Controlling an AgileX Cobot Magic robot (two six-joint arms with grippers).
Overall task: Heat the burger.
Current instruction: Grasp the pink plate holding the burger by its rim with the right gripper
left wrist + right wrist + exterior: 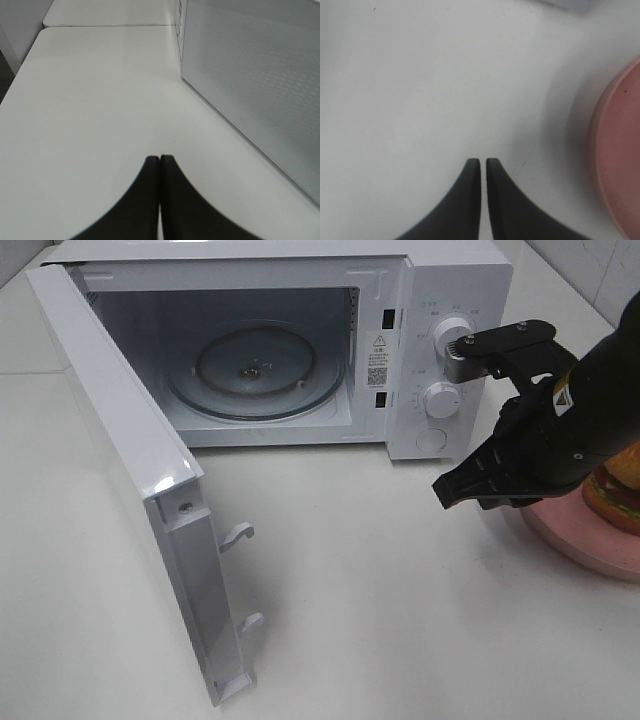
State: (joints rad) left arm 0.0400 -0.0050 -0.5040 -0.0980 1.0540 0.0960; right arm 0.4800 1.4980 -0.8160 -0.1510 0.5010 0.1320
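Left gripper: fingers pressed together, empty, near the open microwave door. The turntable is bare, so loading is judged not yet begun. Warning label and QR code: text too small to read. Right gripper: all but closed, empty, just beside the pink plate. The burger sits on that plate. Next move: spread the jaws and grasp.

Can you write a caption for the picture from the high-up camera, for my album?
Microwave door wide open, right gripper hanging over the table beside the pink plate with the burger.
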